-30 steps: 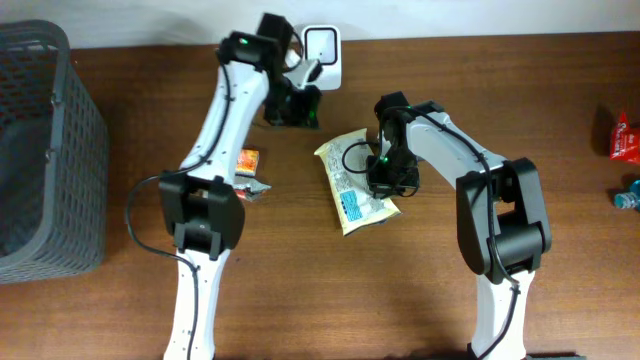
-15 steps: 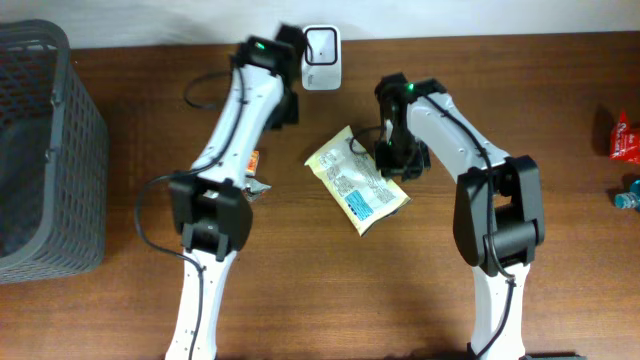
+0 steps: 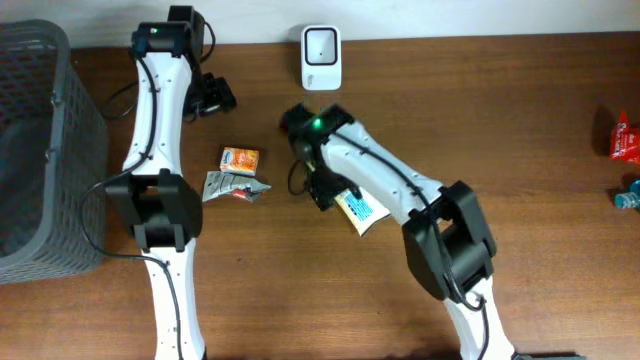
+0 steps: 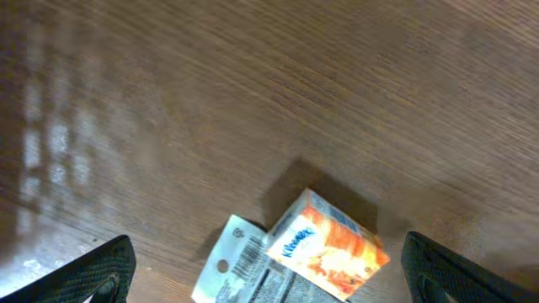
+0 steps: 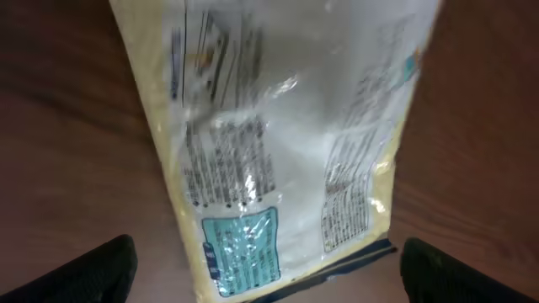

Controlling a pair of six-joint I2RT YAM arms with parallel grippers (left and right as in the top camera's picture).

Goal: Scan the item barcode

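A white barcode scanner point(image 3: 320, 45) stands at the table's back edge. A yellow-and-white pouch point(image 5: 286, 143) with a turquoise label lies flat on the wood. In the overhead view only its lower end point(image 3: 361, 210) shows past the right arm. My right gripper point(image 5: 274, 282) hovers over the pouch, open, its fingers point(image 5: 84, 269) wide on either side and clamping nothing. My left gripper point(image 4: 269, 286) is open too, out to the left of the scanner point(image 3: 215, 95). Below it lie an orange tissue pack point(image 4: 333, 248) and a silver packet point(image 4: 240, 269) with a barcode.
A dark mesh basket point(image 3: 60, 150) stands at the far left. The orange tissue pack point(image 3: 239, 158) and silver packet point(image 3: 235, 187) lie left of centre. A red item point(image 3: 622, 135) and a blue item point(image 3: 628, 195) sit at the right edge.
The left arm swung left, away from the scanner, and its gripper opened. The right arm moved left over the pouch and its gripper opened. The pouch shifted on the table.
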